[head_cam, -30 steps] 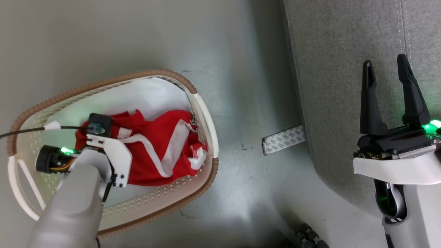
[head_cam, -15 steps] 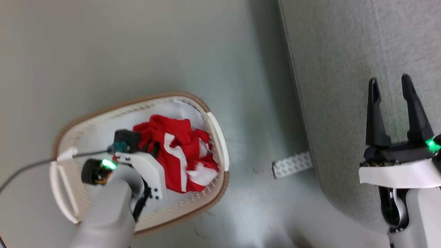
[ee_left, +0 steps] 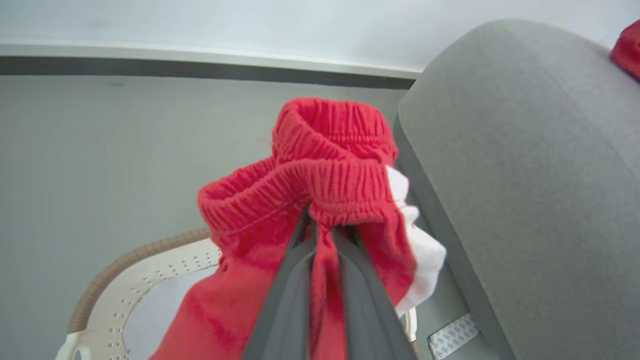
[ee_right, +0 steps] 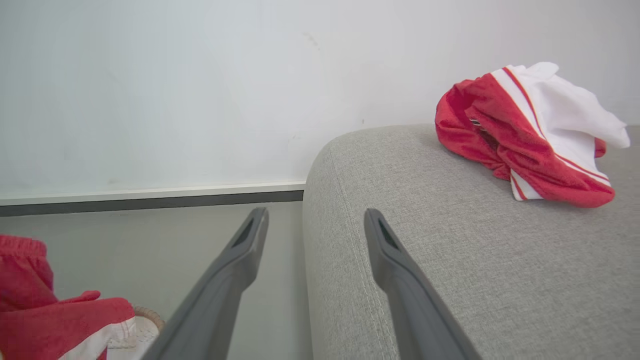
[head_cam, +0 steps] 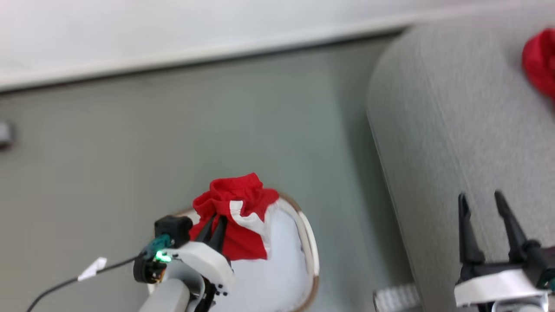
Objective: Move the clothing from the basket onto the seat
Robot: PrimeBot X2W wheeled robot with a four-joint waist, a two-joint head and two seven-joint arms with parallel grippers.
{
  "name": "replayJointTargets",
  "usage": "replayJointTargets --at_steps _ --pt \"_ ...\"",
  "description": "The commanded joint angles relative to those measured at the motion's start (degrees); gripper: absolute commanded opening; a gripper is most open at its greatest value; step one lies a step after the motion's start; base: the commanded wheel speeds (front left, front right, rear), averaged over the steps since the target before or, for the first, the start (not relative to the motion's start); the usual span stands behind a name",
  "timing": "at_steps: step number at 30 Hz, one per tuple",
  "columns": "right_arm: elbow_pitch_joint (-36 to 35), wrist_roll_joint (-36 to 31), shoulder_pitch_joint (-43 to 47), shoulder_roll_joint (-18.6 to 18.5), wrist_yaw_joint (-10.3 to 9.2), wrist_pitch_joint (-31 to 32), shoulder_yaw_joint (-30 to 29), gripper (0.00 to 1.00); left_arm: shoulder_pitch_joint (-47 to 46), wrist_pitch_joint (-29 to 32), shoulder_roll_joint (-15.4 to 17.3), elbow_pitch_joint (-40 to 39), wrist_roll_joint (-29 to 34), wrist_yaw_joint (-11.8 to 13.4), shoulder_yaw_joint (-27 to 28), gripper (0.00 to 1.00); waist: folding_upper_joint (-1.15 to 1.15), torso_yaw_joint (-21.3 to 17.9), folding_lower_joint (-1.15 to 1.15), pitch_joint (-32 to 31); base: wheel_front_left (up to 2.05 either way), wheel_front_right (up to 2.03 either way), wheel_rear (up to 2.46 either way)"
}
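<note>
Left gripper: directly above the basket, fingers pinched together on a bunched red garment just below its ribbed elastic waistband. Waistband folded over the fingertips; white stripe trim down the side facing away from the basket's near wall. Lower part of the garment hanging towards the basket's hollow; contact with the basket not discernible. White fabric lying inside the basket beneath the held garment.

Basket: cream-white, perforated wall, brown rim, standing on the grey floor.

Seat: light grey woven upholstery with a rounded edge, to the right of the basket, separated from it by a band of floor. Patterned strip of tape on the floor between the basket and the seat's base.

Right gripper: well apart from the basket, over the seat's near edge, fingers spread and holding nothing.

Second red-and-white garment: crumpled on top of the seat, far from the basket, close to the pale wall.

Dark cable with a white tag, left of the basket, leading to the left wrist.
</note>
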Motion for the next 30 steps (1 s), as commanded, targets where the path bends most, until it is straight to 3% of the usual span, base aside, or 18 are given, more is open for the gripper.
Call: replayJointTargets --at_steps 1,8,18,30 --pt "0.7 -1.3 1.8 -0.1 -0.15 0.0 0.1 1.0 2.3 -0.3 0.0 -2.7 -0.7 0.6 0.5 0.0 0.0 5.0 0.01 -10.2 0.0 0.0 0.0" --pt "2.5 -4.3 5.1 -0.1 -0.15 0.0 0.9 1.0 7.5 3.0 1.2 -17.5 -1.5 3.4 0.9 0.0 0.0 6.9 0.01 -18.5 0.0 0.0 0.0" --pt "2.9 -3.7 8.1 -0.1 -0.15 0.0 4.0 1.0 12.2 10.1 4.1 -34.8 -1.9 7.4 1.6 0.0 0.0 7.0 0.01 -24.5 0.0 0.0 0.0" --pt "0.1 -2.2 11.1 -0.1 -0.15 0.0 12.2 1.0 14.8 16.0 5.8 -47.0 -1.2 9.9 0.7 0.0 0.0 6.3 0.01 -26.3 0.0 0.0 0.0"
